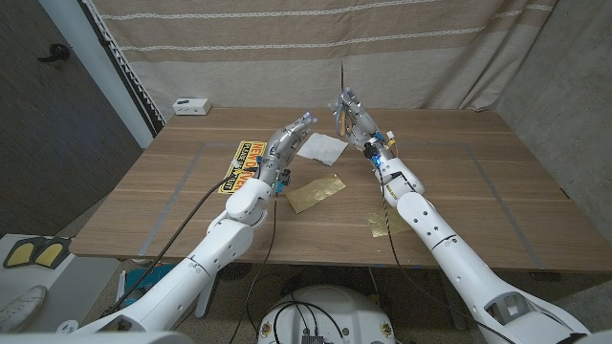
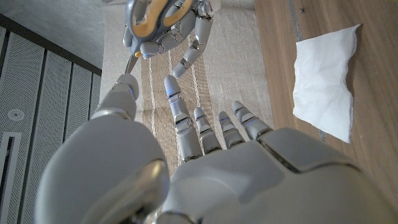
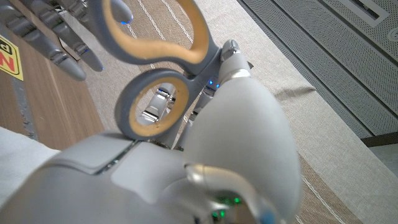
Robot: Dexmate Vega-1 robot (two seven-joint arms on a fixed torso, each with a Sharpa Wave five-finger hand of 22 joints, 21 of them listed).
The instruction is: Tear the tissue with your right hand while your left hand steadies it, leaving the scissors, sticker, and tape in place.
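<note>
We note a mismatch with the task: our right hand (image 1: 350, 113) holds the scissors (image 3: 163, 74) up off the table (image 1: 459, 191), thumb and fingers pinching the grey and tan handles, blades pointing upward against the curtain (image 1: 316, 48). Our left hand (image 1: 285, 145) hovers with fingers spread, holding nothing, over the table's middle toward the far edge.

The tissue (image 1: 319, 147) lies flat and white just beside the left hand, on the far half of the table; it looks untorn.

Judgement: before any tearing, the scissors should go back down, away from the tissue. Then the left fingers should press one side of the sheet firmly while the right pinches the free edge and pulls sideways, low to the wood.

The yellow-and-black sticker (image 1: 239, 164) is covered only at its edge by the left arm. Two gold pieces (image 1: 317, 195) lie nearer our edge; whether either is the tape we cannot tell.
</note>
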